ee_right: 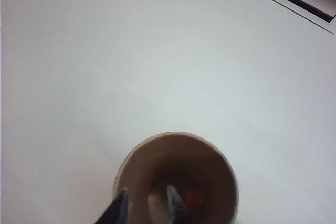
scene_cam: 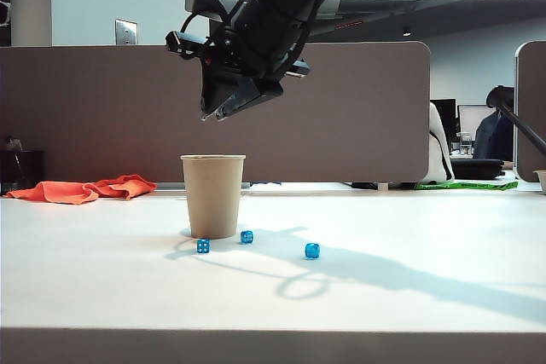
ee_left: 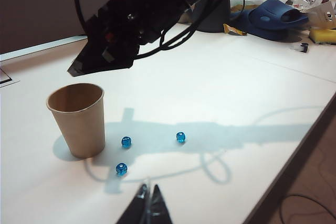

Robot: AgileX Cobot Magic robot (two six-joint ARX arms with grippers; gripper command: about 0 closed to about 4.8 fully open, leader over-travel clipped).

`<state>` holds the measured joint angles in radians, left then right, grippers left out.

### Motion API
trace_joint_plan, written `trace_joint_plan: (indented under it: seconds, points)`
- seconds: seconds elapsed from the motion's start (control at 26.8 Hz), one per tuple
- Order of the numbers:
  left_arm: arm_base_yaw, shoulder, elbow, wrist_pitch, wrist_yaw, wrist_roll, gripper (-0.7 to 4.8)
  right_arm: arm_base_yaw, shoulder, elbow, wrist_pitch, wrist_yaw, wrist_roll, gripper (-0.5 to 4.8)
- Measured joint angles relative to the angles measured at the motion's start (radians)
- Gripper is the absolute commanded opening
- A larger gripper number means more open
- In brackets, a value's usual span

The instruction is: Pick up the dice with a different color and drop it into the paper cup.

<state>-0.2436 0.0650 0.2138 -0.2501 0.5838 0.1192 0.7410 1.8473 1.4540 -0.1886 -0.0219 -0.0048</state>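
Jaws on our right gripper (ee_right: 148, 203) stand apart and empty, hanging above the paper cup (ee_right: 176, 179). The orange die (ee_right: 195, 198) lies inside it. Left gripper (ee_left: 148, 205) is closed, away from the three blue dice (ee_left: 126, 141).

Orange die (ee_right: 195, 198) lies on the bottom inside the upright tan paper cup (ee_right: 220, 156), directly below the parted right jaws.

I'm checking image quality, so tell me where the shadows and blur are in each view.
Exterior view: the arm throws a long shadow past the paper cup. Left wrist view: the same shadow crosses the table, sharp. Right wrist view: soft throughout, the orange die blurred inside the cup.
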Motion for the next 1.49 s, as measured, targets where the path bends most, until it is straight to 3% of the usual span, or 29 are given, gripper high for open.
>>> trace_joint_plan:
  seconds: [0.22, 0.26, 0.34, 0.6, 0.75, 1.04, 1.23, 1.31, 1.49]
  points:
    - [0.0, 0.0, 0.0, 0.0, 0.0, 0.0, -0.06, 0.0, 0.0, 0.0, 0.006, 0.0, 0.0, 0.94]
    - [0.0, 0.0, 0.0, 0.0, 0.0, 0.0, -0.06, 0.0, 0.0, 0.0, 0.007, 0.0, 0.0, 0.44]
    - [0.0, 0.0, 0.0, 0.0, 0.0, -0.001, -0.06, 0.0, 0.0, 0.0, 0.019, 0.0, 0.0, -0.03]
    - [0.0, 0.0, 0.0, 0.002, -0.013, -0.003, -0.06, -0.016, -0.08, 0.0, 0.026, 0.006, -0.001, -0.01]
    - [0.0, 0.0, 0.0, 0.031, -0.074, -0.008, -0.06, -0.073, -0.17, 0.0, 0.042, 0.02, -0.009, -0.01]
    - [0.0, 0.0, 0.0, 0.074, -0.232, -0.103, -0.06, -0.22, -0.292, -0.004, -0.009, 0.022, -0.036, -0.01]
    - [0.0, 0.0, 0.0, 0.075, -0.283, -0.113, -0.06, -0.322, -0.366, -0.12, -0.036, 0.02, -0.075, -0.01]
    - [0.0, 0.0, 0.0, 0.075, -0.293, -0.113, -0.06, -0.401, -0.468, -0.273, -0.026, -0.013, -0.076, -0.01]
    - [0.0, 0.0, 0.0, 0.08, -0.322, -0.135, -0.06, -0.481, -0.669, -0.487, 0.052, -0.034, -0.075, -0.01]
